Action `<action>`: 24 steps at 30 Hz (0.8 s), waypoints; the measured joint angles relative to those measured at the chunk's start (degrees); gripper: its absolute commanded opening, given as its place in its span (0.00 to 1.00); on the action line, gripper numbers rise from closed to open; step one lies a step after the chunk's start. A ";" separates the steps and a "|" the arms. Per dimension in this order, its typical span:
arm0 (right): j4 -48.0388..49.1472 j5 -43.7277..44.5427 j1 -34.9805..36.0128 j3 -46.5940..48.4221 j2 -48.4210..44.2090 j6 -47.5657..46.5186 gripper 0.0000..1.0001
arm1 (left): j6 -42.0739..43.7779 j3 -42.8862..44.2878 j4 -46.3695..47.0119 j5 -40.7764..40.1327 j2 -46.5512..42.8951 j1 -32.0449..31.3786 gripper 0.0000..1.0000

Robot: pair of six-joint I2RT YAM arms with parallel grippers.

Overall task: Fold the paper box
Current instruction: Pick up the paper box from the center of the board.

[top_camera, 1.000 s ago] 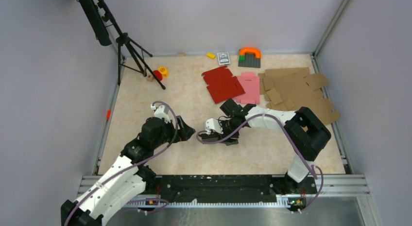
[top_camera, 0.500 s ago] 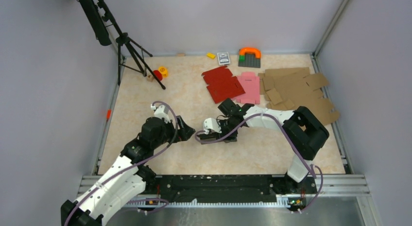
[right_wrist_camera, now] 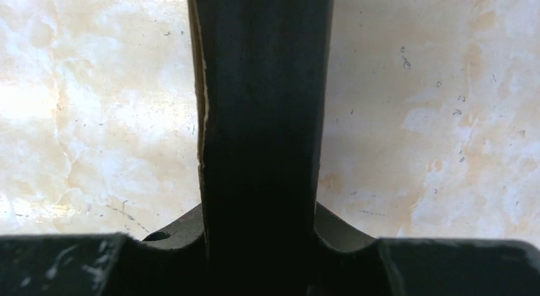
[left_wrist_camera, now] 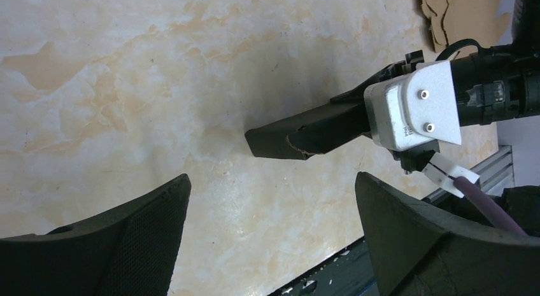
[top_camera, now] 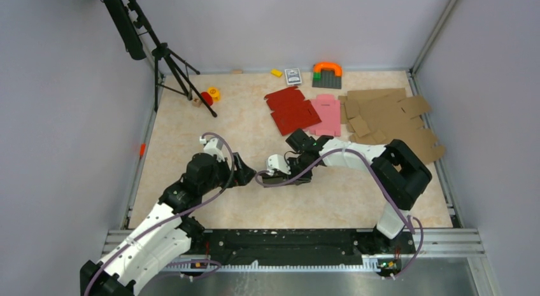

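Paper box (right_wrist_camera: 261, 86) centre frame in right wrist view: flat black strip clamped between the fingers of the right gripper (right_wrist_camera: 258, 225), low over the marbled table (left_wrist_camera: 127, 86). Left gripper (left_wrist_camera: 272, 181) spread wide, holding nothing, facing the box's free end nearby.

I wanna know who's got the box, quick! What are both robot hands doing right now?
Left gripper: open wide, holding nothing.
Right gripper: closed on the black paper box.
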 measured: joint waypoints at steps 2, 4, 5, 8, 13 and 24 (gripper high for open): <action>-0.33 -0.11 0.00 -0.07 -0.66 1.11 0.17 | 0.98 0.00 -0.07 0.00 -0.04 0.00 0.97; -0.59 -0.44 0.00 -0.11 -1.92 2.14 0.16 | 2.05 0.00 -0.13 0.15 -0.28 0.00 0.95; -0.61 -0.68 0.00 -0.39 -3.17 3.10 0.16 | 2.58 0.00 -0.11 0.44 -0.57 0.00 0.94; -1.51 -1.81 0.00 -1.44 -7.87 5.75 0.16 | 4.39 0.00 0.85 3.08 -2.12 0.02 0.93; -4.50 -4.66 0.00 -2.58 -15.87 9.70 0.16 | 8.48 0.17 3.54 6.91 -4.52 0.02 0.87; -10.95 -10.51 -1.16 -3.45 -22.01 13.90 0.15 | 36.04 18.64 -2.84 17.81 -2.99 0.02 0.51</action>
